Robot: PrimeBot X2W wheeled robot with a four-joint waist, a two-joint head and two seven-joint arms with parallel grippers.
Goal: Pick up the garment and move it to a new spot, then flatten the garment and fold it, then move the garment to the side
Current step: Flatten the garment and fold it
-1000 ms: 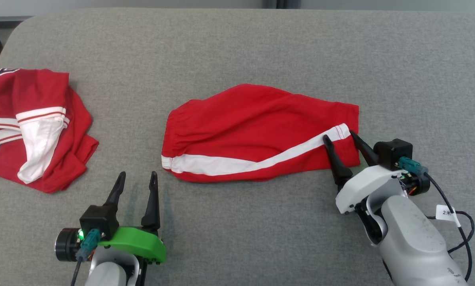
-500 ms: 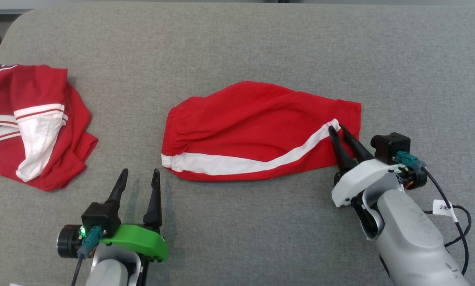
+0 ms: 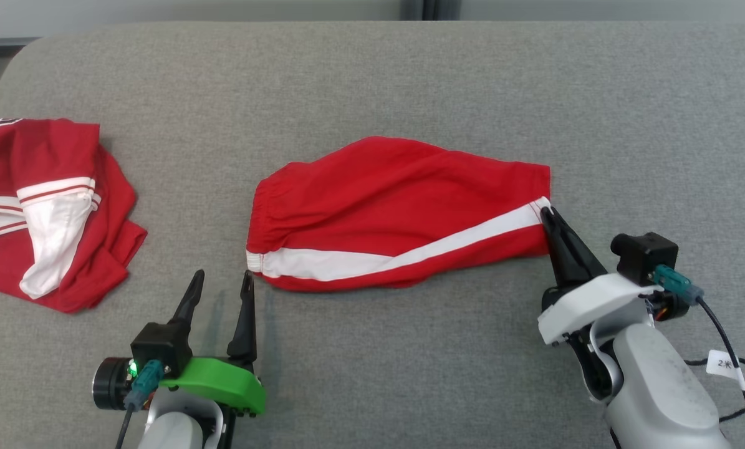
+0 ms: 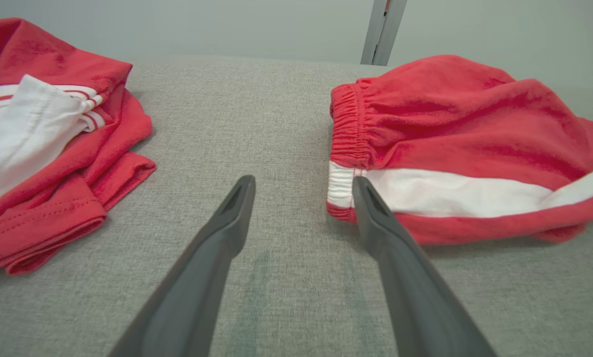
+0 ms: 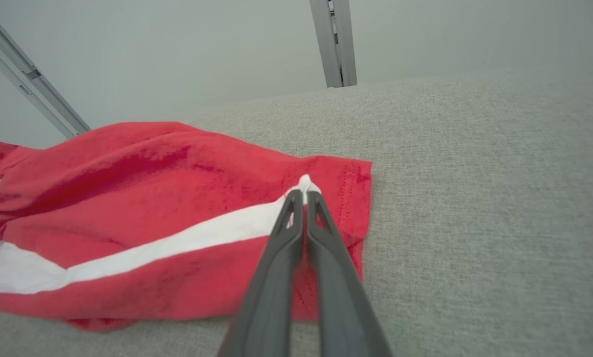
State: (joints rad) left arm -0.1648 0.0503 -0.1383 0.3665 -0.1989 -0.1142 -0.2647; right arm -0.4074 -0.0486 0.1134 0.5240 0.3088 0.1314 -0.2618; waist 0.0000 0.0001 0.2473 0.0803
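One at a time, taking the garment (image 3: pixel 397 199) by its ends: clamping the right gripper (image 3: pixel 545 212) tight on the white-striped hem. Lying midway on the counter (image 3: pixel 372 81), long axis running between its left and right edges. Holding the left gripper (image 3: pixel 223 275) spread wide, empty, just beside the waistband end.

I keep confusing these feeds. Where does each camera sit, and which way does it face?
Head view: on the head, facing forward and down at the grey surface; shows the open left gripper, and the right gripper shut on the red shorts.
Left wrist view: on the left wrist, facing along its spread fingers toward the shorts' waistband.
Right wrist view: on the right wrist, facing along its closed fingers at the shorts' hem.
Shared: all show the shorts; head and left wrist views show the crumpled red garment.
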